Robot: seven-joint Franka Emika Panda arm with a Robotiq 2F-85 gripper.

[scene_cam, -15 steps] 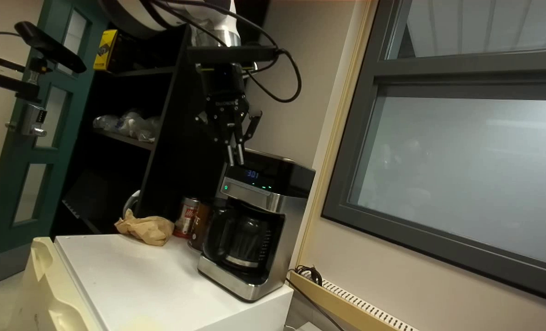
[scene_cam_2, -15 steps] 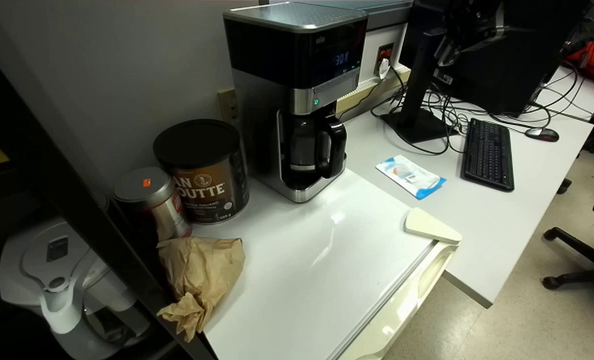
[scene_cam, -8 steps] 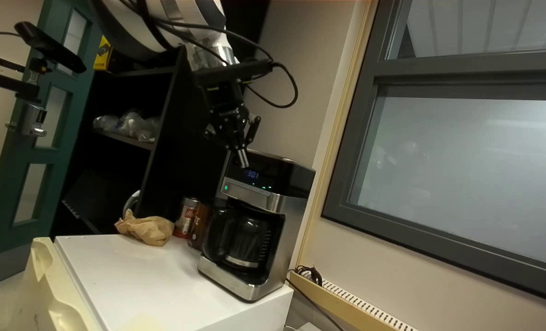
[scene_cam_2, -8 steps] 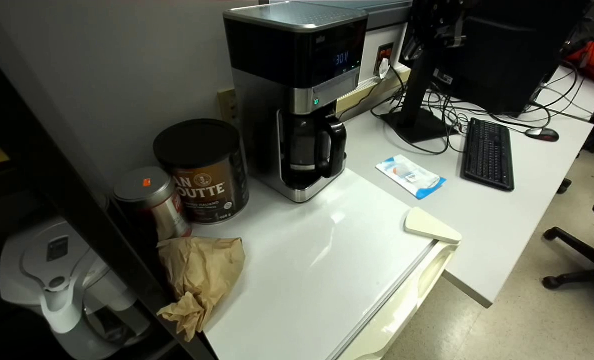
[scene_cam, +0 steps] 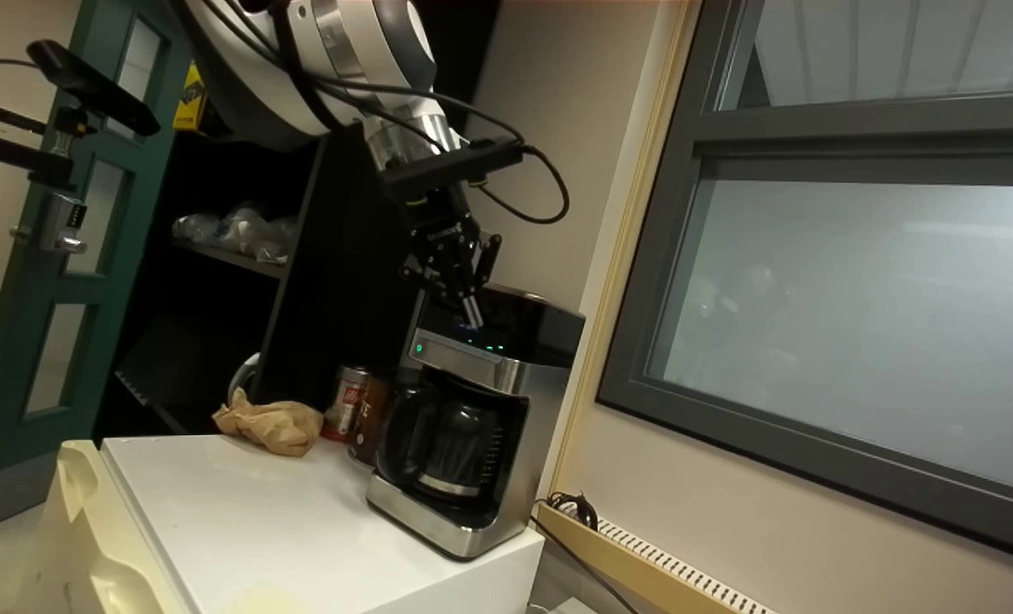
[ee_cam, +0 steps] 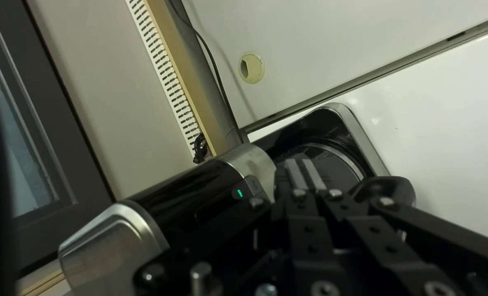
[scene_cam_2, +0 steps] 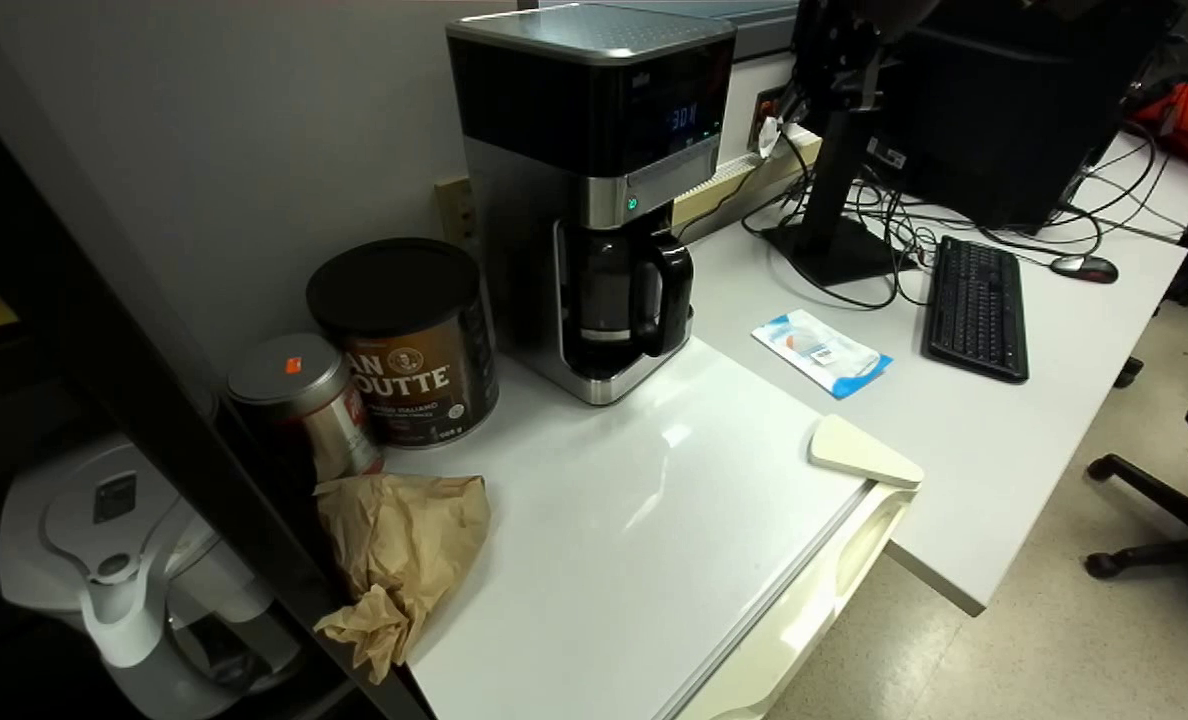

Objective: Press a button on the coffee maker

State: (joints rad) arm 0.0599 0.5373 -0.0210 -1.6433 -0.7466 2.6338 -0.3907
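The coffee maker (scene_cam: 462, 358), black and silver with a dark glass carafe (scene_cam: 464, 443), stands on a white surface. It also shows in an exterior view (scene_cam_2: 604, 190) with a lit display (scene_cam_2: 682, 118) and green lamps, and in the wrist view (ee_cam: 182, 191) with one green lamp (ee_cam: 240, 193). My gripper (scene_cam: 472, 313) is shut and empty, tilted down in front of the control panel, its tips covering the display there. In an exterior view the gripper (scene_cam_2: 792, 105) appears apart from the machine's front. In the wrist view the fingertips (ee_cam: 307, 174) appear over the carafe, beside the panel.
A brown can (scene_cam_2: 409, 380), a silver-red can (scene_cam_2: 304, 400) and a crumpled paper bag (scene_cam_2: 404, 560) stand beside the machine. A monitor (scene_cam_2: 974, 130), keyboard (scene_cam_2: 976, 305) and cables are on the adjoining desk. A dark shelf (scene_cam: 302, 222) and the wall stand close behind.
My gripper has moved down and toward the control panel, and tilted. Its tips now cover the display in an exterior view. The coffee maker has not moved.
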